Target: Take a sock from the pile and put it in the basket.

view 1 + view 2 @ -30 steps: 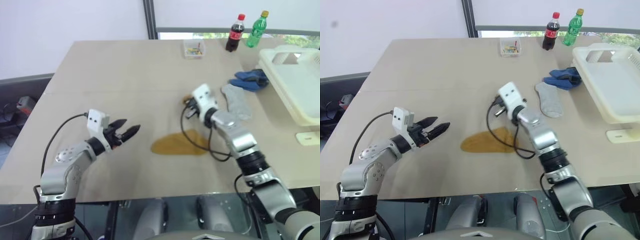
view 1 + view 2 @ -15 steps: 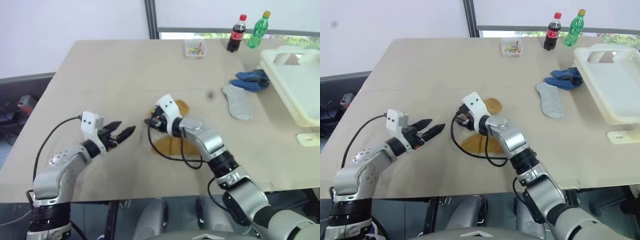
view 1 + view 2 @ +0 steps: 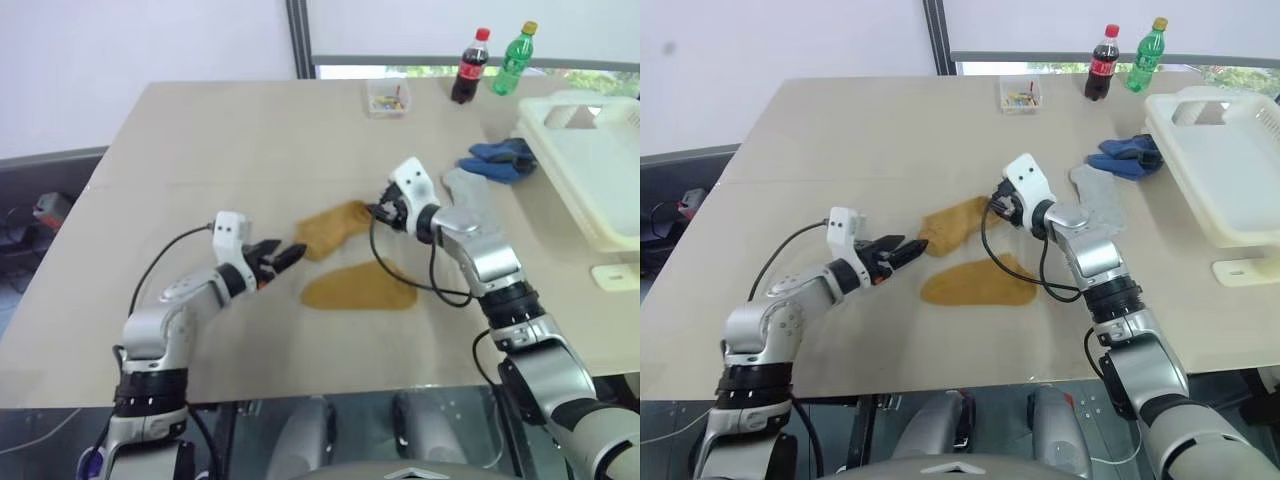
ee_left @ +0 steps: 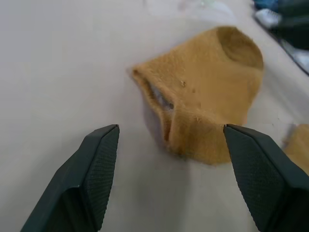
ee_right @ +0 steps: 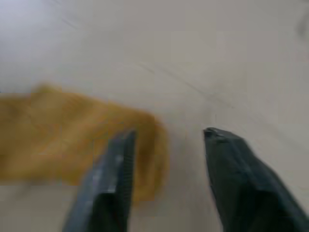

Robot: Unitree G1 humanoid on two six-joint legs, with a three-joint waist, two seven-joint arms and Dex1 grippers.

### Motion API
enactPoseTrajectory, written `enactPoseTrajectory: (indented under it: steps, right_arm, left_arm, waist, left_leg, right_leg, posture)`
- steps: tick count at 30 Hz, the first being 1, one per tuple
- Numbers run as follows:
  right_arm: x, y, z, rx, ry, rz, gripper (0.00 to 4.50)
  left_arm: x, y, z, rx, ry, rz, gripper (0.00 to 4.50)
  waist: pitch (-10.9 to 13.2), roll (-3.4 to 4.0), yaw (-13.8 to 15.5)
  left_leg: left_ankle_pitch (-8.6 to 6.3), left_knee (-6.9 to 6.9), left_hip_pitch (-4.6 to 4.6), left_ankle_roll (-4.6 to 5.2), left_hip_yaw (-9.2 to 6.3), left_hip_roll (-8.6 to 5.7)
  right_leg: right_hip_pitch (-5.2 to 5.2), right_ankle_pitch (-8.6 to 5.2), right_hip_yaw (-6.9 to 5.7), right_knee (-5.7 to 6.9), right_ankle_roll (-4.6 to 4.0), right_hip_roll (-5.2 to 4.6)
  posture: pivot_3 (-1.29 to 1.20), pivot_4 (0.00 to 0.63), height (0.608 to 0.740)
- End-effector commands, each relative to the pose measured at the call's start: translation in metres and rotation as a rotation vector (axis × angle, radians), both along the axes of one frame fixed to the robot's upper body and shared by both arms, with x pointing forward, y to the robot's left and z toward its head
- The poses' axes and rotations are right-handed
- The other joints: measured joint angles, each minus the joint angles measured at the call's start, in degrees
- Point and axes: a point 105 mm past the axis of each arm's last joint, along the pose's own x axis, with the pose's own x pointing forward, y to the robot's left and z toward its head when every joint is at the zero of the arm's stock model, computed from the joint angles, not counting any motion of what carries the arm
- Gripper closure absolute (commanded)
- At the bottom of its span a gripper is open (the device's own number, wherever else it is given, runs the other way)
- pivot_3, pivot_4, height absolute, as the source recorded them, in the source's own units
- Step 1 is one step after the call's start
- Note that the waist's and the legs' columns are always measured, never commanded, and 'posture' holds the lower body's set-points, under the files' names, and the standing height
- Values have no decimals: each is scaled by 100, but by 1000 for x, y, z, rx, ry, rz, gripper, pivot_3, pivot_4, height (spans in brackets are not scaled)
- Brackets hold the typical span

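Table [image 3: 200, 140] wide, bare left half. Basket [image 3: 600, 175] at right edge, blue and grey socks [image 3: 480, 185] beside it. Two mustard socks [image 3: 345, 255] centre. Left fingers [image 4: 99, 179] spread wide facing upper sock's cuff; right fingers [image 5: 116, 179] apart at its far end, no grip.

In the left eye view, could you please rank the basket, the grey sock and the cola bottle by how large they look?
1. basket
2. grey sock, partly hidden by the right arm
3. cola bottle, though it stands farthest away
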Motion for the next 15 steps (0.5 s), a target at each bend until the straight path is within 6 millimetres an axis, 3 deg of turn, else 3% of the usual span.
enactPoseTrajectory:
  steps: [1,2,4,7,8,12,15]
  right_arm:
    - [6,4,0,-15,-25,17,3542]
    - [7,3,-6,-17,-7,14,3631]
    - [7,2,-9,-19,-4,15,4469]
    - [2,-2,-7,-23,-22,14,4500]
    - [0,-5,-6,-29,-32,6,4500]
    - [-18,-8,-2,-18,-44,-11,4500]
    - [-30,-6,1,-9,-51,-22,4500]
  left_arm:
    - [6,-6,-7,4,18,19,1316]
    - [7,-9,-7,-3,16,14,1474]
    - [6,-10,-5,-21,10,8,2285]
    - [1,1,0,-36,2,4,3639]
    - [-1,6,2,-40,1,2,4379]
    - [-4,31,5,-12,0,15,4463]
    - [-3,36,12,-20,-16,6,4463]
  waist:
    - [0,1,-6]
    - [0,0,6]
    - [-2,-2,7]
    - [-3,-3,8]
    - [-3,-3,7]
    - [-2,-3,12]
    - [-2,-2,17]
  left_leg:
    - [0,0,-1,0,4,4]
    - [0,0,1,0,8,4]
    - [0,2,1,1,6,2]
    - [-1,5,3,1,4,3]
    - [-1,5,1,1,-1,5]
    - [-1,4,-3,0,-2,5]
    - [-1,3,-6,1,-5,5]
  right_leg:
    - [-2,0,6,0,0,-1]
    - [-2,0,9,1,0,-2]
    - [1,1,8,0,2,-3]
    - [3,1,7,1,2,-3]
    - [2,1,5,2,2,-3]
    - [-2,1,4,1,1,-4]
    - [-3,0,2,1,1,-4]
  posture:
    - [0,150,740]
    - [0,150,740]
    - [0,150,740]
    - [0,150,740]
    - [0,150,740]
    - [0,150,740]
    - [0,150,740]
